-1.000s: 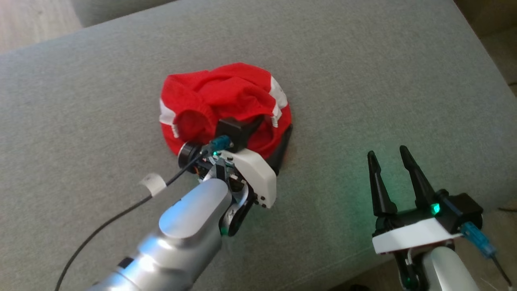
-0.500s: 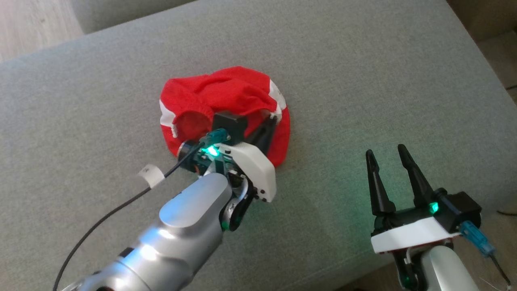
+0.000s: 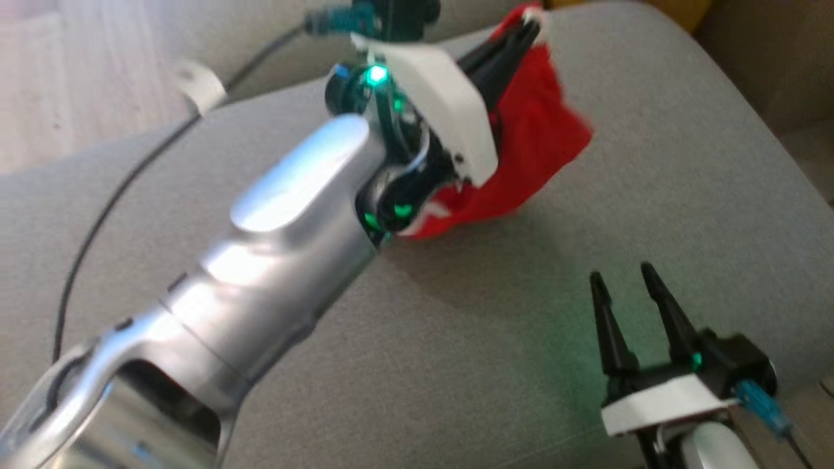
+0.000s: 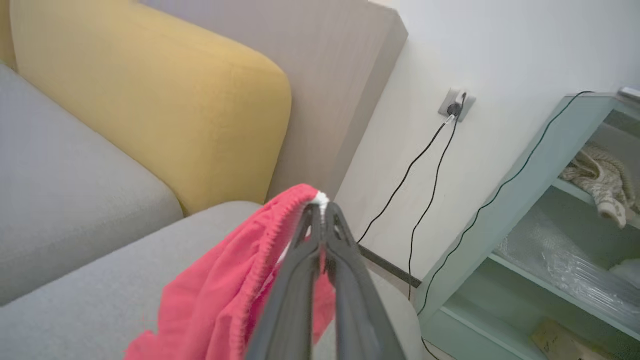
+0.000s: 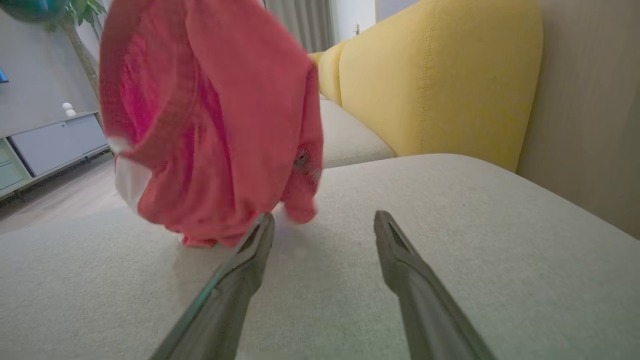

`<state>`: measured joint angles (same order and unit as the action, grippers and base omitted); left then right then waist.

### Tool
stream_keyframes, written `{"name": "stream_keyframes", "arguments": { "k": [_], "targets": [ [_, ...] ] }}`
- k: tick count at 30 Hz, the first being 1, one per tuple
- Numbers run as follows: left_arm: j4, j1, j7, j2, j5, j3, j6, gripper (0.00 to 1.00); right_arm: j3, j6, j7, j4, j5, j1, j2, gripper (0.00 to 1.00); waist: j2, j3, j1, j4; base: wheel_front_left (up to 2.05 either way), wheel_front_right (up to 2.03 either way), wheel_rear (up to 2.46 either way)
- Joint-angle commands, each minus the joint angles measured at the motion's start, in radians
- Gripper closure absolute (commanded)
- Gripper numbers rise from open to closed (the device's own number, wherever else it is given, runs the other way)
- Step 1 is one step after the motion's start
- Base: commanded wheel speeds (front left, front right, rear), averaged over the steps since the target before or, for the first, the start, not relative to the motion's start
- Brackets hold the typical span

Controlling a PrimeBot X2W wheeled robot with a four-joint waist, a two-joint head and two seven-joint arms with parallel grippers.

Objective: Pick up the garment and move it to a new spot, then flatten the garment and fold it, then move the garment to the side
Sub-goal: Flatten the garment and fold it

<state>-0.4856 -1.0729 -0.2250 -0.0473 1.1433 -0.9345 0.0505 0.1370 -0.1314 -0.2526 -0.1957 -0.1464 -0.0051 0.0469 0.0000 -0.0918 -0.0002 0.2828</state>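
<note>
The red garment (image 3: 534, 150) with white trim hangs in the air above the grey sofa cushion (image 3: 586, 273), bunched and blurred. My left gripper (image 3: 529, 27) is shut on its elastic edge, raised high at the top of the head view. In the left wrist view the fingertips pinch the garment (image 4: 225, 290) at the hem, my left gripper (image 4: 321, 207) closed tight. My right gripper (image 3: 622, 280) stands open low at the right, apart from the cloth. From the right wrist view the garment (image 5: 215, 125) dangles just beyond my right gripper (image 5: 325, 222), its lowest fold close over the cushion.
A yellow back cushion (image 5: 435, 75) rises behind the grey seat. A pale green shelf unit (image 4: 540, 225) and wall cables (image 4: 425, 165) stand past the sofa's end. Wooden floor (image 3: 39, 78) lies at the far left. My left arm's black cable (image 3: 117, 195) trails over the cushion.
My left gripper has lifted the garment off the cushion and carried it up and to the right. The head camera has shifted somewhat. The right gripper has stayed open in place.
</note>
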Motion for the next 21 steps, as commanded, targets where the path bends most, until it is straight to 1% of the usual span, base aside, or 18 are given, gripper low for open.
{"name": "stream_keyframes", "arguments": {
  "k": [1, 5, 6, 7, 10, 12, 15, 19, 21],
  "targets": [
    [0.039, -0.06, -0.011, -0.027, 0.004, 0.045, 0.002, 1.0, 0.004, 0.001, -0.009, 0.033, 0.006, -0.004, 0.003, 0.0, 0.0, 0.025, 0.0002, -0.035, 0.0, 0.0, 0.0],
    [0.094, 0.001, -0.022, -0.07, 0.029, 0.051, -0.011, 1.0, -0.029, 0.001, -0.009, 0.048, 0.0, 0.012, 0.003, 0.0, 0.0, 0.018, 0.0002, -0.089, 0.0, 0.0, 0.0],
    [0.094, 0.001, -0.022, -0.07, 0.029, 0.051, -0.011, 1.0, -0.029, 0.001, -0.009, 0.048, 0.0, 0.012, 0.003, 0.0, 0.0, 0.018, 0.0002, -0.089, 0.0, 0.0, 0.0],
    [0.118, 0.036, -0.026, -0.087, 0.033, 0.043, -0.015, 1.0, -0.038, 0.001, -0.009, 0.051, -0.001, 0.015, 0.003, 0.0, 0.0, 0.014, 0.0002, -0.105, 0.0, 0.0, 0.0],
    [0.199, 0.169, -0.013, -0.162, 0.028, 0.015, -0.044, 1.0, -0.068, 0.001, -0.009, 0.06, 0.0, 0.021, 0.003, 0.0, 0.0, 0.001, 0.0002, -0.156, 0.0, 0.0, 0.0],
    [0.253, 0.272, 0.015, -0.222, 0.016, -0.001, -0.073, 1.0, -0.084, 0.001, -0.009, 0.064, 0.003, 0.022, 0.003, 0.0, 0.0, -0.008, 0.0002, -0.189, 0.0, 0.0, 0.0],
    [0.312, 0.417, 0.097, -0.303, -0.017, -0.015, -0.105, 1.0, -0.106, 0.001, -0.009, 0.063, 0.007, 0.023, 0.003, 0.0, 0.0, -0.017, 0.0002, -0.24, 0.0, 0.0, 0.0],
    [0.321, 0.569, 0.249, -0.358, -0.053, -0.005, -0.133, 1.0, -0.122, 0.001, -0.009, 0.041, 0.019, 0.014, 0.003, 0.0, 0.0, -0.026, 0.0002, -0.294, 0.0, 0.0, 0.0],
    [0.295, 0.614, 0.335, -0.379, -0.106, -0.007, -0.157, 1.0, -0.128, 0.001, -0.009, 0.028, 0.023, 0.006, 0.003, 0.0, 0.0, -0.026, 0.0002, -0.312, 0.0, 0.0, 0.0]
  ]
}}
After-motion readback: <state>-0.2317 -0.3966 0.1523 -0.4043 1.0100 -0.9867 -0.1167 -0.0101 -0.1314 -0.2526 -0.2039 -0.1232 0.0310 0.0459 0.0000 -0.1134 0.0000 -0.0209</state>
